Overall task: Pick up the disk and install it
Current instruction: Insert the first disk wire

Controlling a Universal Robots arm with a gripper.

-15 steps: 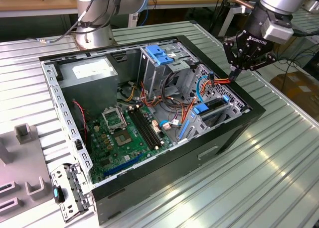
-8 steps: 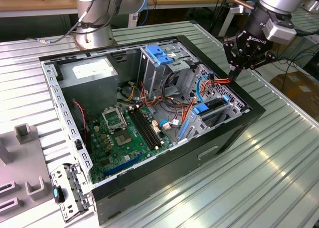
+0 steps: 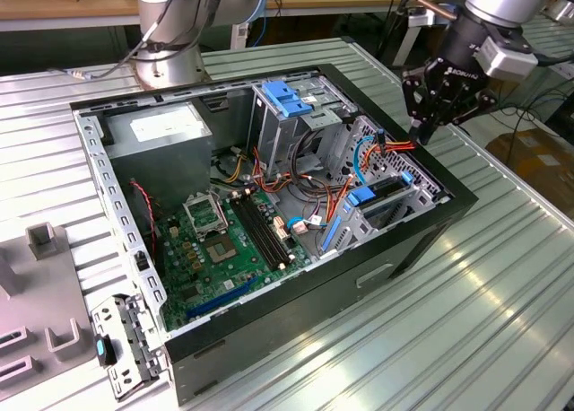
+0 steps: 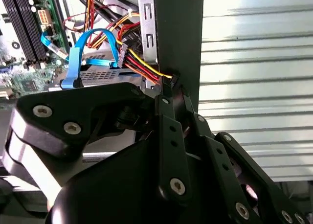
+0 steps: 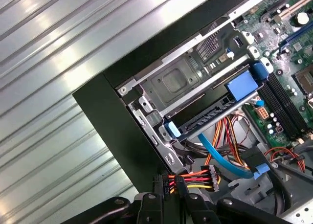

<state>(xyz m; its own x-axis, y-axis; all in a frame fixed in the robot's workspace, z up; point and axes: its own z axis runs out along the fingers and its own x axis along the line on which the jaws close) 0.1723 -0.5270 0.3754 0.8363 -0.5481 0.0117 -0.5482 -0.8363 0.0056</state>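
Exterior view shows a grey ribbed table (image 3: 502, 285) holding an open computer case (image 3: 296, 312). Toward that view's right, the disk (image 3: 387, 188) sits in its slot inside. Just above hangs the gripper (image 3: 424, 133), claw slightly open. A brown box (image 3: 538, 151) sits beyond.

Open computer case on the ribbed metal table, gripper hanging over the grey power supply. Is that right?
Not quite: the exterior view shows the gripper over the rim of the case at that view's right, beside the red and yellow wires. The grey power supply sits at the opposite end. The rest holds.
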